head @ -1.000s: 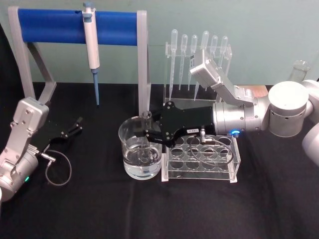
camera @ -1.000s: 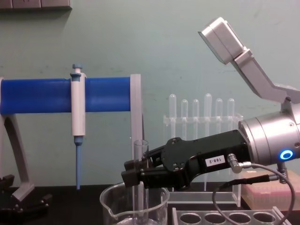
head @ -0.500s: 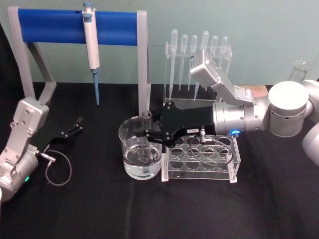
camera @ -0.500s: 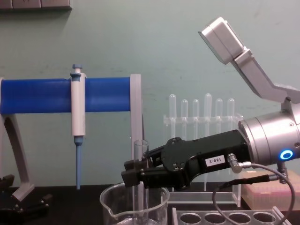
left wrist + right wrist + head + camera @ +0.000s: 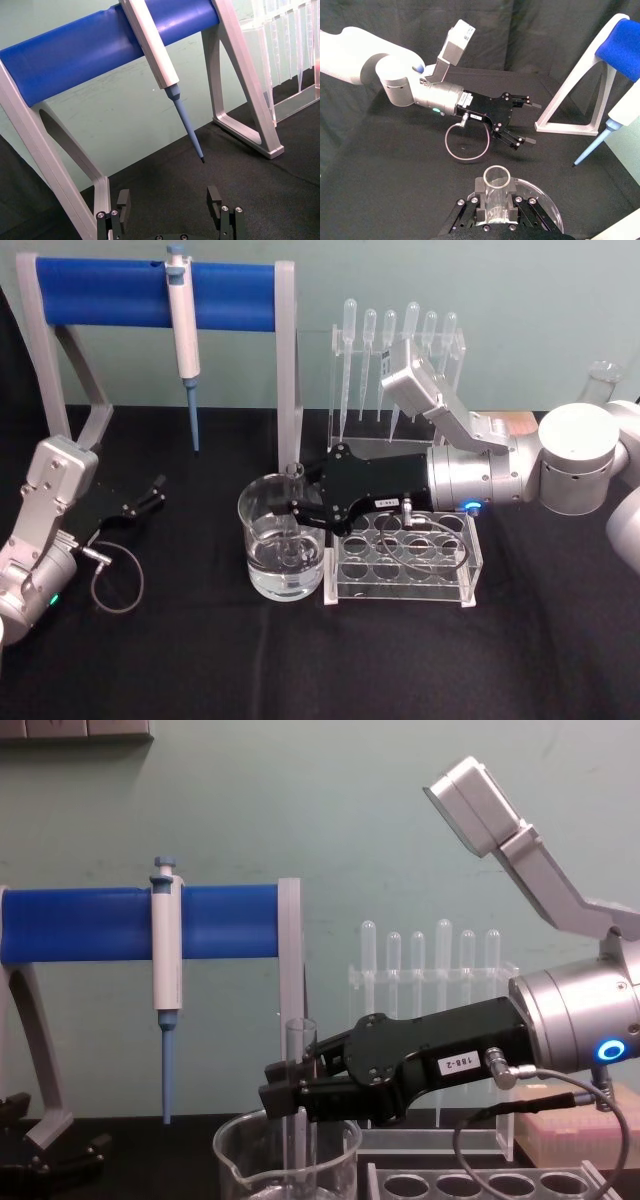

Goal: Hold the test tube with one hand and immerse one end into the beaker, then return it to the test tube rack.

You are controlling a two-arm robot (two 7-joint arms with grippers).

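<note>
My right tool point(image 5: 296, 510) reaches over the rim of the beaker point(image 5: 252, 532) from the side of the test tube rack point(image 5: 400, 586), its two black fingers pressed onto the test tube point(image 5: 293, 473) and pinching it partway down its length. The tube stands upright inside the beaker. Its flared open rim rises above my fingers, and its lower part passes down behind the glass wall toward the clear liquid in the bottom. In the chest view the tube point(image 5: 299, 1042) stands straight up above the beaker point(image 5: 238, 1160), and my right tool point(image 5: 290, 1094) grips it just above the beaker's rim. In the right wrist view I look down the open mouth of the tube point(image 5: 497, 186), seated between the fingers, with the beaker's rim point(image 5: 546, 201) curving just beyond it.

The rack touches or nearly touches the beaker on the side my right arm comes from, and the rack holes under my wrist are empty.

My left tool point(image 5: 150, 494) rests low over the black surface point(image 5: 300, 665), well apart from the beaker on the side away from the rack. Its fingers point(image 5: 215, 198) are spread with nothing between them. Behind the beaker stands a frame with a blue bar point(image 5: 110, 292), and a pipette point(image 5: 182, 328) hangs from it, tip down.
</note>
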